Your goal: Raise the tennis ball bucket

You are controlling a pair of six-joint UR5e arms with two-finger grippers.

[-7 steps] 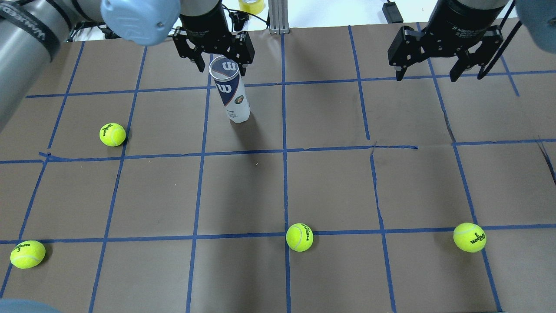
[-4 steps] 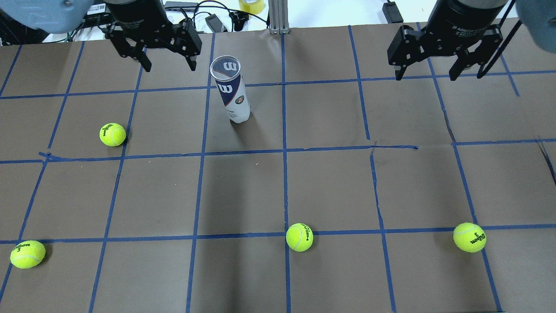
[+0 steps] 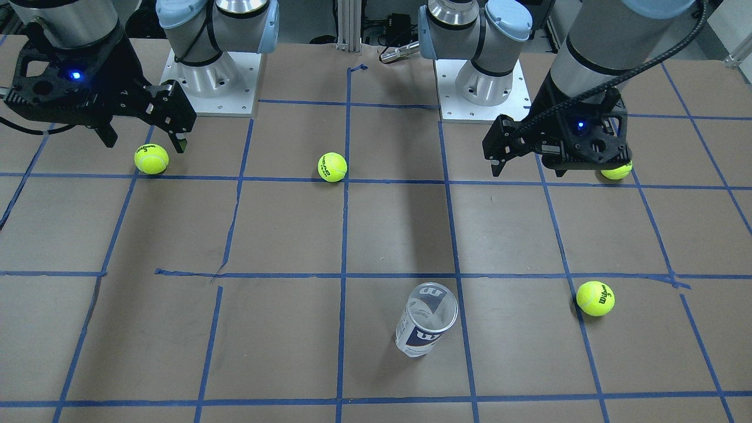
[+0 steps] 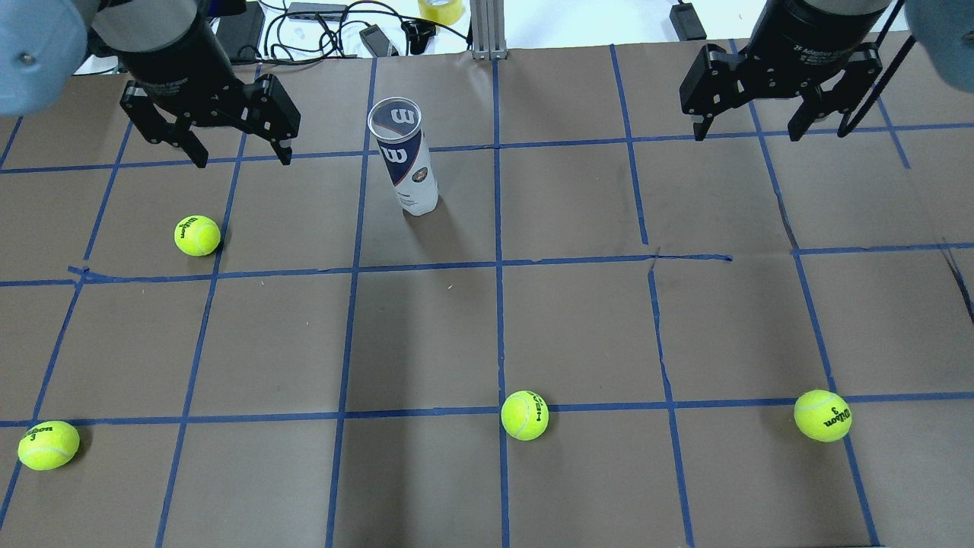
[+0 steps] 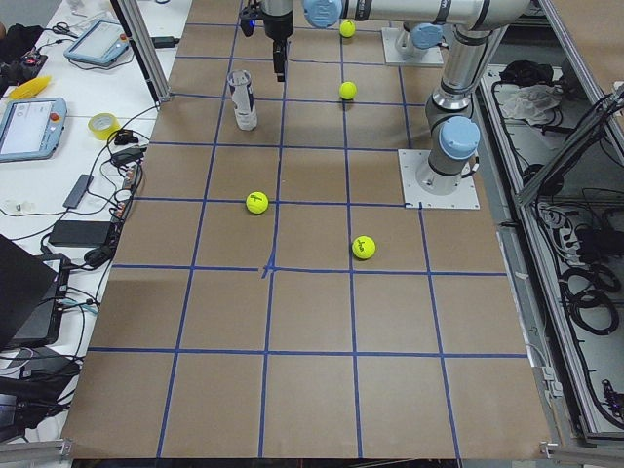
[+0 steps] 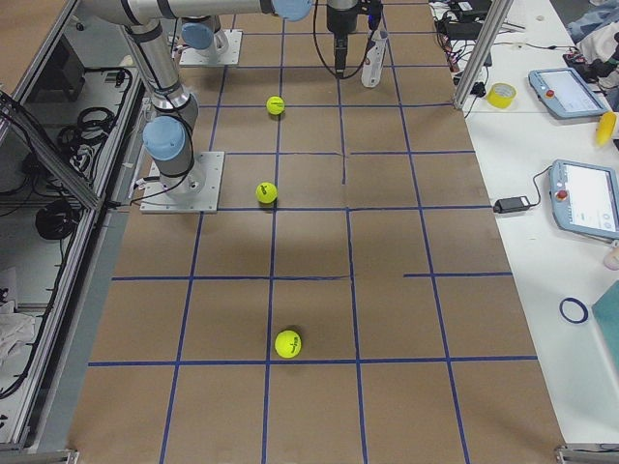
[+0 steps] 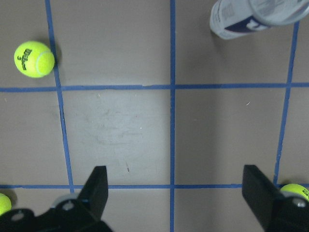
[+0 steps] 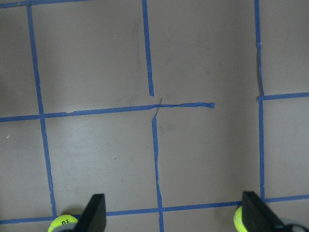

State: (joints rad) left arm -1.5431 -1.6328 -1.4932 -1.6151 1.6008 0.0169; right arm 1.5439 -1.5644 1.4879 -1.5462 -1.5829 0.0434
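The tennis ball bucket (image 4: pixel 403 160) is a clear can with a white and navy label. It stands upright on the brown table at the far middle-left, its open top empty, and touches nothing. It also shows in the front view (image 3: pixel 427 320) and at the top right of the left wrist view (image 7: pixel 251 19). My left gripper (image 4: pixel 243 158) hangs open and empty to the left of the can, well apart from it. It also shows in the front view (image 3: pixel 555 170). My right gripper (image 4: pixel 746 135) is open and empty at the far right.
Several yellow-green tennis balls lie on the table: one left of the can (image 4: pixel 197 235), one at the near left (image 4: pixel 48 444), one at the near middle (image 4: pixel 524 415), one at the near right (image 4: pixel 822 415). Cables and a tape roll (image 4: pixel 441 9) lie beyond the far edge.
My left gripper, which hung open above the can's top, has moved away to the left, still open. The can has stayed standing in place. The right arm has not moved.
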